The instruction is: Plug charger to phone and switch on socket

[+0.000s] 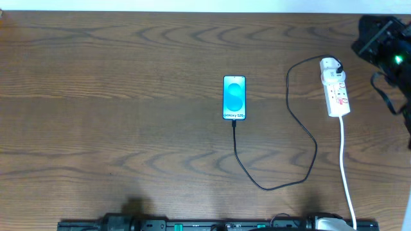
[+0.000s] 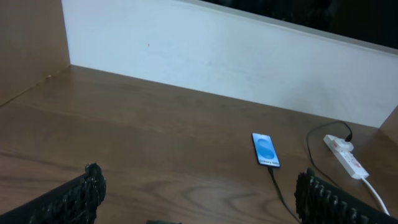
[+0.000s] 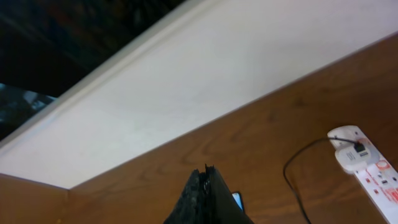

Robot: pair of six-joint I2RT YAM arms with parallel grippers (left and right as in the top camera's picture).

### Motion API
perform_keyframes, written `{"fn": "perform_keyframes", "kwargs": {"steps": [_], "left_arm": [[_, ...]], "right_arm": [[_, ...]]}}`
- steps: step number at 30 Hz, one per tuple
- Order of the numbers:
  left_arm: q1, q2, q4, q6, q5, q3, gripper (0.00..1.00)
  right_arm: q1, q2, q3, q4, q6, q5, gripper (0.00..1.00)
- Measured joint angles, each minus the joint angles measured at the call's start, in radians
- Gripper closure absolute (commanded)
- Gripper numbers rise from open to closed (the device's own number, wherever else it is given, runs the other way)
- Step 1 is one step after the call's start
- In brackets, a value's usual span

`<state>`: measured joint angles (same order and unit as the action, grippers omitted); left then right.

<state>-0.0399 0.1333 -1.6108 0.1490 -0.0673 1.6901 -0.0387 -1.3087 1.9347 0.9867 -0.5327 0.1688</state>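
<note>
Lying flat near the middle of the counter (image 1: pixel 115 96), the phone (image 1: pixel 234 97) has its screen lit, and its long axis runs from the far edge toward the near edge. The charger (image 1: pixel 302 128) appears already seated in the phone's near end. Its black cable loops toward the near edge, swings back and ends at the far end of the power strip (image 1: pixel 336 90), so the step left seems to be the switch.

The strip lies toward the right edge, well apart from the phone. Its long axis also runs roughly far to near, and its white cord (image 1: pixel 345 167) trails to the near edge. The right arm (image 1: pixel 384 40) sits by the far right corner, just beyond the strip, and is clearly the nearer one. Its right fingers (image 3: pixel 204 199) are clenched together on nothing, with the strip off to their right in the wrist view.

The left fingers (image 2: pixel 87 196) are spread wide and empty, with phone and strip both well ahead of them. Whether any red switch is already on cannot be told.
</note>
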Motion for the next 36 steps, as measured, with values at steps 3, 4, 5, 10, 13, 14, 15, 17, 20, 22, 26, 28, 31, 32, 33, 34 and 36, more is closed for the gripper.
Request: {"fn": "perform_keyframes", "kwargs": {"steps": [3, 4, 5, 10, 13, 14, 15, 17, 20, 22, 26, 28, 31, 32, 33, 34, 36], "left_arm": [[0.001, 0.000, 0.000, 0.000, 0.000, 0.000, 0.02], [0.001, 0.000, 0.000, 0.000, 0.000, 0.000, 0.02], [0.001, 0.000, 0.000, 0.000, 0.000, 0.000, 0.01], [0.005, -0.017, 0.000, 0.000, 0.000, -0.001, 0.02], [0.008, -0.054, 0.000, 0.000, 0.000, -0.002, 0.02], [0.011, -0.072, 0.000, 0.000, 0.000, -0.002, 0.02], [0.012, -0.090, 0.000, 0.000, 0.000, -0.002, 0.02], [0.016, -0.119, 0.000, 0.000, 0.000, 0.007, 0.02], [0.034, -0.128, 0.000, 0.000, 0.001, 0.034, 0.02], [0.053, -0.128, 0.000, 0.000, 0.003, 0.036, 0.02], [0.087, -0.128, 0.000, 0.000, 0.003, 0.036, 0.02], [0.097, -0.128, 0.000, 0.000, 0.003, 0.036, 0.02], [0.098, -0.128, 0.000, 0.000, 0.003, 0.036, 0.02], [0.098, -0.128, 0.000, 0.000, 0.003, 0.036, 0.02], [0.098, -0.128, 0.000, 0.000, 0.003, 0.036, 0.02], [0.098, -0.128, 0.000, 0.000, 0.003, 0.036, 0.02], [0.098, -0.128, 0.000, 0.000, 0.003, 0.036, 0.02]], "right_arm": [[0.000, 0.047, 0.000, 0.000, 0.004, -0.001, 0.97], [0.000, 0.064, 0.000, 0.000, 0.008, -0.001, 0.97], [0.000, 0.081, 0.000, 0.001, 0.012, -0.003, 0.97], [0.000, 0.149, 0.000, 0.004, 0.031, -0.029, 0.97], [0.000, 0.188, -0.008, 0.002, 0.037, -0.053, 0.98], [0.000, 0.212, -0.018, 0.000, 0.040, -0.062, 0.99], [0.000, 0.217, -0.020, 0.000, 0.041, -0.063, 0.99], [0.000, 0.243, -0.035, -0.008, 0.042, -0.070, 0.99], [0.000, 0.285, -0.071, -0.034, 0.042, -0.074, 0.98], [0.000, 0.309, -0.099, -0.058, 0.042, -0.076, 0.97], [0.000, 0.351, -0.164, -0.108, 0.042, -0.079, 0.95], [0.000, 0.365, -0.191, -0.128, 0.043, -0.079, 0.94], [0.000, 0.376, -0.216, -0.146, 0.044, -0.080, 0.93], [0.000, 0.376, -0.220, -0.148, 0.044, -0.080, 0.93], [0.000, 0.376, -0.222, -0.151, 0.044, -0.080, 0.93], [0.000, 0.376, -0.223, -0.151, 0.044, -0.080, 0.93], [0.000, 0.376, -0.224, -0.153, 0.043, -0.079, 0.93]]}}
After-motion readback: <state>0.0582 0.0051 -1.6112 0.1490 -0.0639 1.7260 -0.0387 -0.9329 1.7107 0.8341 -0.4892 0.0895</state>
